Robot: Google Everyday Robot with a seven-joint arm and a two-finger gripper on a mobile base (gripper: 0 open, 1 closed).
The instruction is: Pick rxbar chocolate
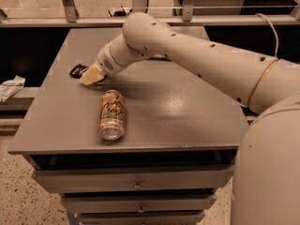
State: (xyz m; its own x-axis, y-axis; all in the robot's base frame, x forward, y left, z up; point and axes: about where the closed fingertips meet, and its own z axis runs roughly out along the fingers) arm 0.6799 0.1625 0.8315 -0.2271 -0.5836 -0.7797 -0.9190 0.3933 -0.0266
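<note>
Soft-sheen grey tabletop [187, 111], shiny metal can [111, 114], smooth plastic end effector [89, 77] beside glossy-wrapped rxbar chocolate [77, 70]

The grey table [187, 111] carries a can [111, 114] on its side and the rxbar chocolate [77, 70], the pincer [90, 77] just beside it.

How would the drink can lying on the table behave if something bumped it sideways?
The can lies on its side on the flat table, so it would probably roll left or right. It looks like thin metal, likely light. The tool is at the rxbar chocolate, beyond the can's far end, apart from it.
</note>
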